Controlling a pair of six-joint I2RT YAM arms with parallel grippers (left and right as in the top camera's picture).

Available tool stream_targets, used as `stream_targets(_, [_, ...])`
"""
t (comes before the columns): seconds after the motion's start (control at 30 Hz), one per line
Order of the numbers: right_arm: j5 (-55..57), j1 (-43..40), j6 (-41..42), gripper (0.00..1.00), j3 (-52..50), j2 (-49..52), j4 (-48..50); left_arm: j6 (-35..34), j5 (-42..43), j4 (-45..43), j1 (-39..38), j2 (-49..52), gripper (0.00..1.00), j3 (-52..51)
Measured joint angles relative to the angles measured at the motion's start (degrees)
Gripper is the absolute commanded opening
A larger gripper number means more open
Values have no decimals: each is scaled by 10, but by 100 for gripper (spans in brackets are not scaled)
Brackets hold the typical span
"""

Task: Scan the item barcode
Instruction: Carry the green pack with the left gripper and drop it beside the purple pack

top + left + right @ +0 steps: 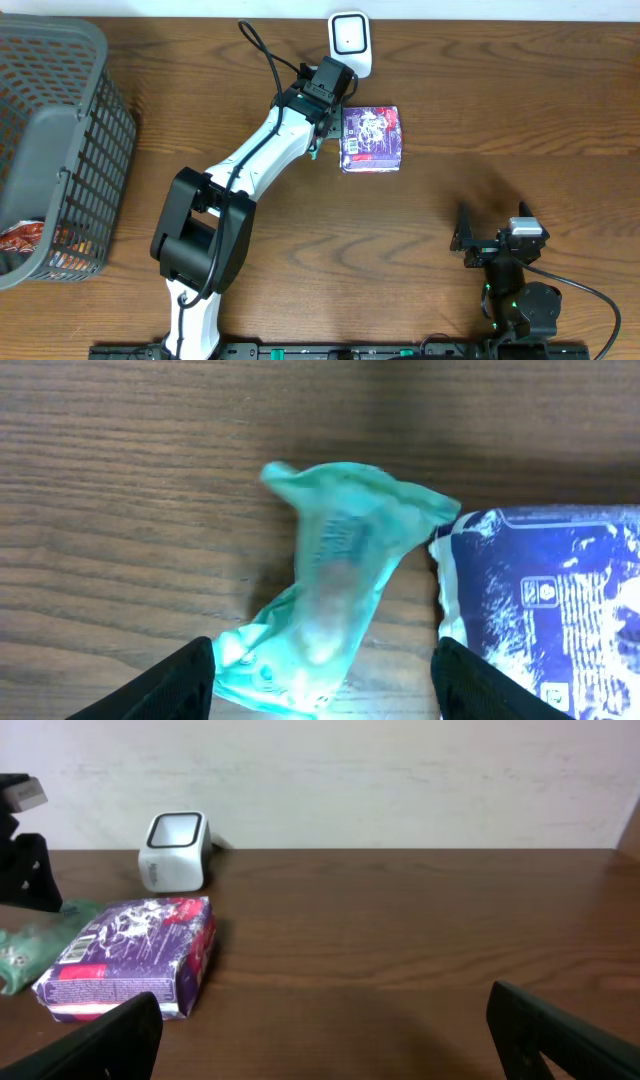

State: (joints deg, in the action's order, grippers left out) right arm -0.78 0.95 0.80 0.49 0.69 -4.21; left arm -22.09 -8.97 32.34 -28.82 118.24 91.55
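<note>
Just beside the purple packet (371, 138), my left gripper (325, 685) hangs, jaws parted, over a green pouch (335, 580), while my right gripper (330, 1050) gapes wide.

Even, soft indoor light; the left-wrist close-up of the green wrapper (330, 600) is blurred.

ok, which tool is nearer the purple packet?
Left. The left tool hangs open right beside the purple packet, over a green wrapper. The right tool is open and well away, facing the back of the table, with the packet off to its left.
</note>
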Motion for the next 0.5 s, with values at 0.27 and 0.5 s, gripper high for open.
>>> stream_targets(0.27, [0,0,0,99,0,0,0,44,0,4,26,-120,70,0])
stream_targets(0.5, [0,0,0,99,0,0,0,108,-2,-18,115,-267,69,0])
